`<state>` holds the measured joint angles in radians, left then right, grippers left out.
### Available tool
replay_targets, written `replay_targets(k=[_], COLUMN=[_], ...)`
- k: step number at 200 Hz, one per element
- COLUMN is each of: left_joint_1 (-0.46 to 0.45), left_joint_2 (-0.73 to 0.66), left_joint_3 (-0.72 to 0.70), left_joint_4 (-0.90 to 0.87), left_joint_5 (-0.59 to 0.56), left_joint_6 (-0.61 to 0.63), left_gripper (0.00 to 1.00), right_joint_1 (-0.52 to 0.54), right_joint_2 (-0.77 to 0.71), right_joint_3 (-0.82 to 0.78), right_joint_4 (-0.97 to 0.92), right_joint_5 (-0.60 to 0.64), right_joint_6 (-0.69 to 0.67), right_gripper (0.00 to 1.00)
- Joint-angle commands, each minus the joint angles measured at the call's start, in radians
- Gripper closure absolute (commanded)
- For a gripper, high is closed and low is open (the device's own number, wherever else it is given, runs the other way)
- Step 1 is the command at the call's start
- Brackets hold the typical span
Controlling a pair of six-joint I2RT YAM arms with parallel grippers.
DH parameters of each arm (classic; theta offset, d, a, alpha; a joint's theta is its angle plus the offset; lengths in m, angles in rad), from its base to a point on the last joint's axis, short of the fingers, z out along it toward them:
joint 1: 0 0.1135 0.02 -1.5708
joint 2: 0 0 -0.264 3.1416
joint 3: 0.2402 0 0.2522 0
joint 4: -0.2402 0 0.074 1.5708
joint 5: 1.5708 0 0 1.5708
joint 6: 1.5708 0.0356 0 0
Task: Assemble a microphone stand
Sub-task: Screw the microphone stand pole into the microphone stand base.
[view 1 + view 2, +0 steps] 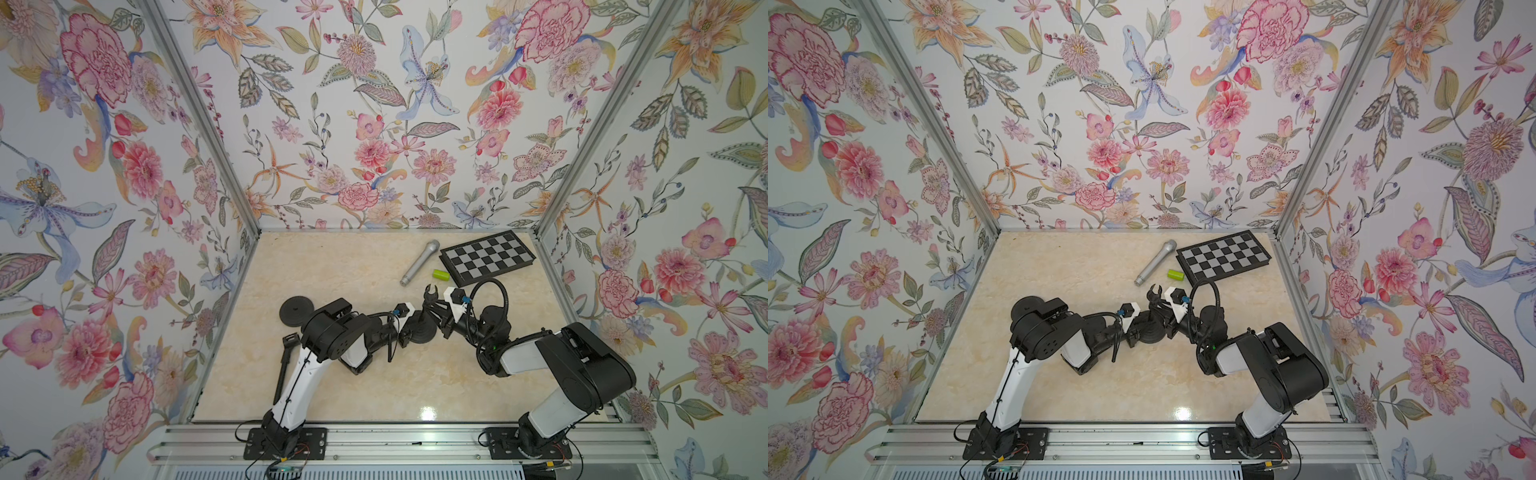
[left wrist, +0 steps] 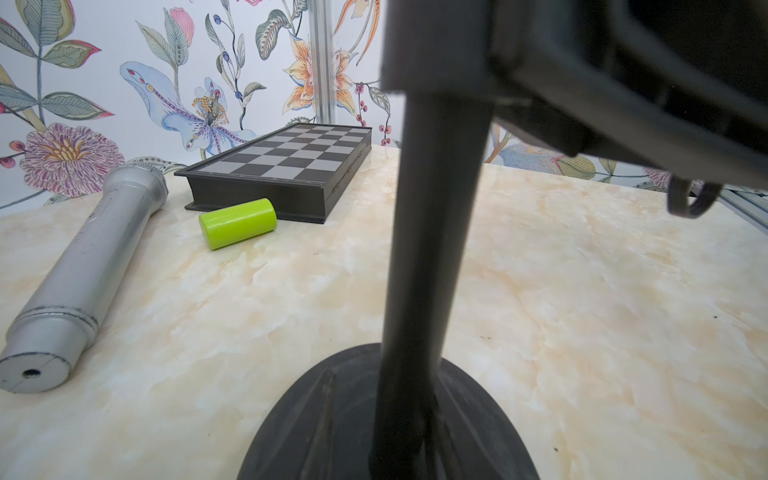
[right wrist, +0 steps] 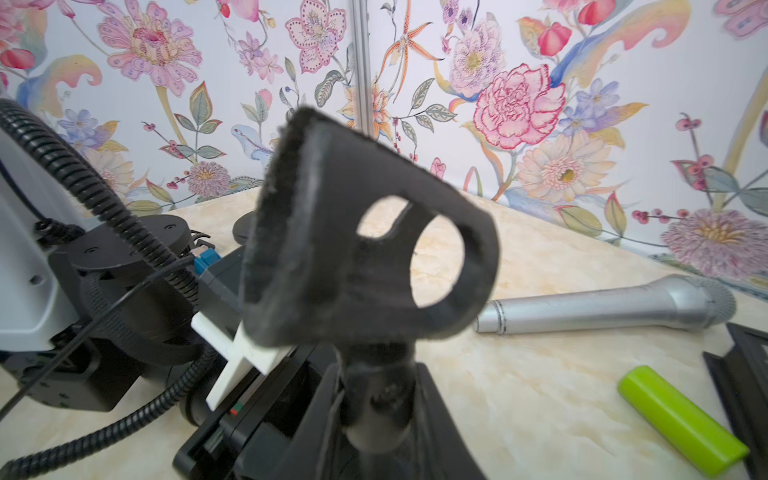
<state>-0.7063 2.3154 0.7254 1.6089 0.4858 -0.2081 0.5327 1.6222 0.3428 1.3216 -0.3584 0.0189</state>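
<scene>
Microphone stand (image 1: 422, 330) upright at mid-table.
Right gripper (image 3: 376, 411) clamps the stem of the clip (image 3: 328, 232); left gripper (image 1: 400, 334) sits at the pole (image 2: 432, 249), its grip hidden, so I cannot tell.

The walls (image 1: 374, 124) carry a floral print: pink, red, orange and lilac blooms with grey-green leaves on a pale bluish white. The surface (image 1: 332, 266) is cream marble with tan veining. At its upper right in both top views, the chessboard (image 1: 487, 257) is black-framed and checked in light and dark grey. The cylinder (image 1: 441, 274) is lime green and the microphone (image 1: 419, 262) is silver. The stand base (image 1: 422, 334), pole (image 2: 432, 249), clip (image 3: 316, 232) and spare disc (image 1: 296, 310) are matt black. The left arm (image 1: 295, 382) and right arm (image 1: 519, 357) are white with black joints.
</scene>
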Motion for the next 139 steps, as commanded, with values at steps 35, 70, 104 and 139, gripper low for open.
replay_targets(k=[35,70,104,139], left_joint_1=[0.021,0.021,0.022,0.022], left_joint_2=[0.112,0.123,0.111,0.111], left_joint_3=[-0.042,-0.040,-0.043,-0.043], left_joint_4=[0.232,0.232,0.232,0.232], left_joint_5=[-0.098,-0.099,-0.099,-0.092], left_joint_6=[0.006,0.003,0.011,0.007], left_gripper=[0.65,0.65,0.65,0.65], right_joint_1=[0.223,0.215,0.122,-0.030], right_joint_2=[0.070,0.050,-0.041,-0.097], right_joint_3=[-0.071,-0.060,-0.005,0.062], right_joint_4=[-0.044,-0.081,-0.205,-0.327], right_joint_5=[0.610,0.455,0.142,-0.084], right_joint_6=[0.169,0.080,-0.009,-0.053], right_gripper=[1.00,0.96,0.69,0.57])
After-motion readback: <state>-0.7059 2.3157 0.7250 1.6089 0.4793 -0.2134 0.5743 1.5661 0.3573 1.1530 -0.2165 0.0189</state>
